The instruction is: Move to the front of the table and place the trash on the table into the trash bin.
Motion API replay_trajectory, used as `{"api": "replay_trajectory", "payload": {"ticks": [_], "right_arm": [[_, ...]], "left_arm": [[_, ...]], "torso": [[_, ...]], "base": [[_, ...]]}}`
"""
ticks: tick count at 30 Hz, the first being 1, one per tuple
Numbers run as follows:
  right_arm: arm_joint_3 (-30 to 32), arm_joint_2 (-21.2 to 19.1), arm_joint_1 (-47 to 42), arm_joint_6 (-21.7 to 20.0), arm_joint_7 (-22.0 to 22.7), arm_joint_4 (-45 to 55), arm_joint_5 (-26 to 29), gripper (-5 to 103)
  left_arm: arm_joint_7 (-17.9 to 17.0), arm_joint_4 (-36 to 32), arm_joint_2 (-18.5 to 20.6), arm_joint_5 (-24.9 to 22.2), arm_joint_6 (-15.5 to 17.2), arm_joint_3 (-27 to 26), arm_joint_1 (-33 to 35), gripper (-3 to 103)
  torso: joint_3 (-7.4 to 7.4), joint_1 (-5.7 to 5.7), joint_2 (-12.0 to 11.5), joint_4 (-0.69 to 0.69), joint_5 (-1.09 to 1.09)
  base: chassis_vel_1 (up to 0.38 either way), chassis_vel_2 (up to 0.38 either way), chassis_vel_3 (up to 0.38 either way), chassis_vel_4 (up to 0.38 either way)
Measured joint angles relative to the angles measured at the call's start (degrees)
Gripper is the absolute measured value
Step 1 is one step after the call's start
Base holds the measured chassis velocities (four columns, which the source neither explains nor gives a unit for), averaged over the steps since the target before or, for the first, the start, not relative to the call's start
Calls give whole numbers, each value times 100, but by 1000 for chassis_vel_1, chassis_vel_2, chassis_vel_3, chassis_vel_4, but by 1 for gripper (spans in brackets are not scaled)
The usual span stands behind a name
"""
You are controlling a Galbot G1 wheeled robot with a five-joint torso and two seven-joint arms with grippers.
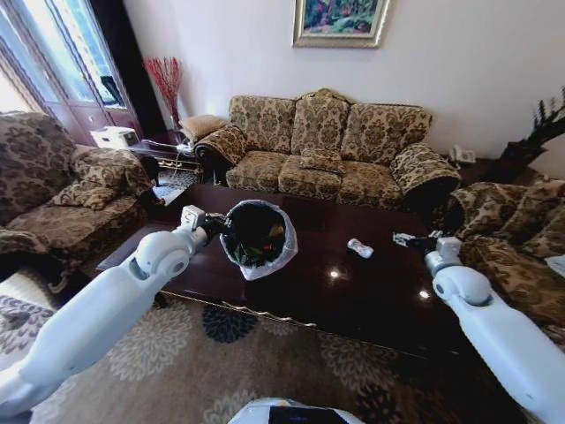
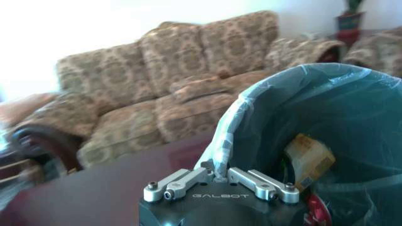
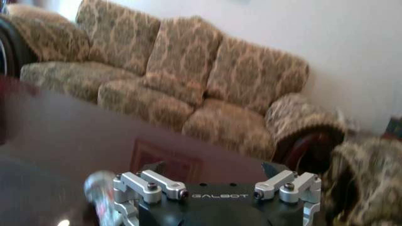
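The trash bin (image 1: 257, 235), black with a white bag liner, is tipped toward me above the left part of the dark wooden table (image 1: 353, 300). My left gripper (image 1: 215, 224) is shut on the bin's lined rim (image 2: 221, 141). Inside the bin lie a tan-orange package (image 2: 307, 157), a red wrapper (image 2: 317, 210) and a green-yellow item (image 1: 274, 233). A silver-white wrapper (image 1: 360, 248) lies on the table right of the bin and is blurred in the right wrist view (image 3: 99, 184). My right gripper (image 1: 409, 239) hovers open over the table's right end, a short way right of that wrapper.
A patterned three-seat sofa (image 1: 327, 146) stands behind the table. An armchair (image 1: 62, 190) is at the left and another (image 1: 516, 238) at the right, close to my right arm. A patterned rug (image 1: 221, 362) covers the floor in front of the table.
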Motion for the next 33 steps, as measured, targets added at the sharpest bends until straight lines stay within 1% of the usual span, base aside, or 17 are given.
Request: {"api": "replay_trajectory", "payload": {"ticks": [1, 2, 3, 4, 6, 7, 8, 9, 10, 11, 13, 14, 15, 17, 20, 27, 33], "right_arm": [[0, 0, 0, 0, 0, 0, 0, 100], [-199, 38, 186, 24, -236, -311, 51, 100], [-375, 92, 403, 9, -522, -562, 133, 100], [-375, 92, 403, 9, -522, -562, 133, 100], [-840, 172, 936, -23, -1344, -1069, 326, 100], [-995, 191, 1098, -23, -1572, -1204, 344, 100], [-995, 191, 1098, -23, -1572, -1204, 344, 100], [-1244, 228, 1358, -27, -1870, -1404, 328, 100], [-1537, 298, 1644, -12, -2096, -1648, 280, 100], [-1537, 298, 1644, -12, -2096, -1648, 280, 100], [-2006, 515, 2088, 38, -2278, -2118, 150, 100], [-2259, 775, 2385, 110, -2371, -2552, 43, 100], [-2259, 775, 2385, 110, -2371, -2552, 43, 100], [-2466, 1155, 2724, 183, -2420, -3176, -180, 100], [-2494, 1388, 2964, 238, -2477, -3599, -420, 100], [-2523, 1567, 3379, 296, -2737, -4160, -579, 100], [-2497, 1656, 3413, 276, -2695, -4378, -747, 100]], "left_arm": [[0, 0, 0, 0, 0, 0, 0, 0], [87, -21, 13, 6, -8, -5, 11, 0], [120, -70, 56, 12, -19, -46, 84, 0], [120, -70, 56, 12, -19, -46, 84, 0], [108, -128, 133, 38, -39, -160, 225, 0], [87, -134, 149, 43, -40, -185, 253, 0], [87, -134, 149, 43, -40, -185, 253, 0], [60, -133, 153, 44, -40, -199, 265, 0], [18, -134, 148, 44, -40, -201, 262, 0], [18, -134, 148, 44, -40, -201, 262, 0], [-49, -106, 94, 44, -40, -167, 204, 0], [-64, -90, 49, 34, -40, -124, 163, 0], [-64, -90, 49, 34, -40, -124, 163, 0], [-62, -77, 32, 24, -40, -93, 137, 0], [-49, -66, 48, 23, -40, -95, 129, 0], [13, -15, 103, 14, -40, -141, 52, 0], [61, -14, 115, 4, -40, -123, 5, 0]], "torso": [[0, 0, 0, 0, 0], [0, 0, 0, -7, -1], [-1, -1, 0, -6, -1], [-1, -1, 0, -6, -1], [-1, -1, 0, 5, -9], [0, -1, 0, 9, -15], [0, -1, 0, 9, -15], [0, -1, 0, 13, -21], [0, -1, 0, 18, -19], [0, -1, 0, 18, -19], [0, 0, 0, 19, -10], [0, 0, 0, 11, -12], [0, 0, 0, 11, -12], [1, 1, -1, 4, -5], [0, 1, -1, 1, -4], [-1, 0, 0, 7, -14], [0, 0, -1, 5, -7]], "base": [[-125, -108, 79, 117], [-88, -108, 5, 30], [-51, -105, 5, -20], [-51, -105, 5, -20], [0, 0, 0, 0], [58, 45, -21, -9], [58, 45, -21, -9], [58, 88, 1, -9], [103, 88, 17, 2], [103, 88, 17, 2], [79, 78, 13, 3], [0, 0, 0, 0], [0, 0, 0, 0], [0, 0, 0, 0], [-14, -19, -7, -1], [-6, -8, 1, 0], [0, 0, 0, 0]]}}
